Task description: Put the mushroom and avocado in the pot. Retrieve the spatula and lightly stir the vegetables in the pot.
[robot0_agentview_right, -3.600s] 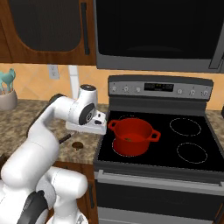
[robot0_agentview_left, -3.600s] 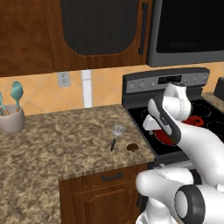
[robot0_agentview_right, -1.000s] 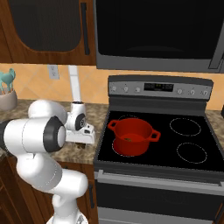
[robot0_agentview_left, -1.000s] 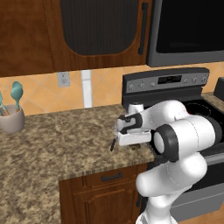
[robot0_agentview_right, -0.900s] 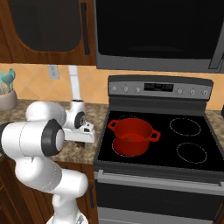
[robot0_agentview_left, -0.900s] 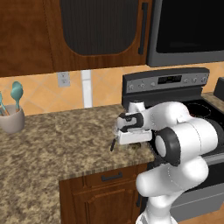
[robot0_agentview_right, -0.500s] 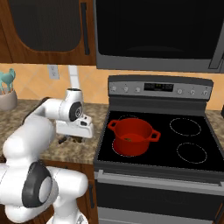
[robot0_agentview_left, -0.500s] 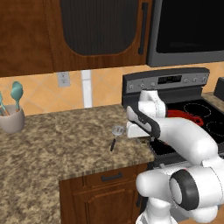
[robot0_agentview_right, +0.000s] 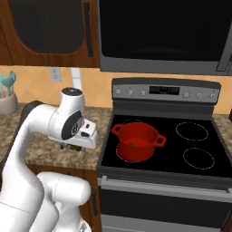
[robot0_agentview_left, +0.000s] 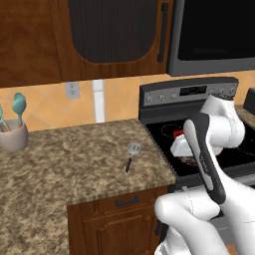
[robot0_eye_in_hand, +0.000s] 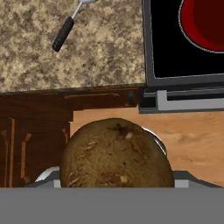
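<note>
Over the floor in front of the granite counter (robot0_agentview_left: 74, 159), left of the stove (robot0_agentview_right: 158, 149), the gripper (robot0_eye_in_hand: 114, 175) hangs with the mushroom (robot0_eye_in_hand: 114, 153) clamped between its fingers, the brown cap swelling right up against the hand camera so the fingertips themselves are hidden behind it. From the right base view the hand sits just beside the pot (robot0_agentview_right: 137, 140), a little to its left and not yet above the rim; in the hand view the pot's red edge only cuts the upper right corner. Something small and dark lies on the pot's floor, which I take to be the avocado (robot0_agentview_right: 134, 144), though it is too small to be sure. To do this step well, I'd judge the hand should carry forward and sideways until the mushroom is squarely over the pot's open mouth, clear of the near loop handle, then lower before letting go so the thing doesn't bounce off the rim onto the black cooktop. The spatula (robot0_agentview_left: 131, 155) lies on the counter near the stove, slotted head toward the wall, handle toward the cabinet front, waiting its turn. As for writing, the stove's control panel shows a small display, but nothing on it can be read, and I see small lettering and a round logo on the robot arm.
</note>
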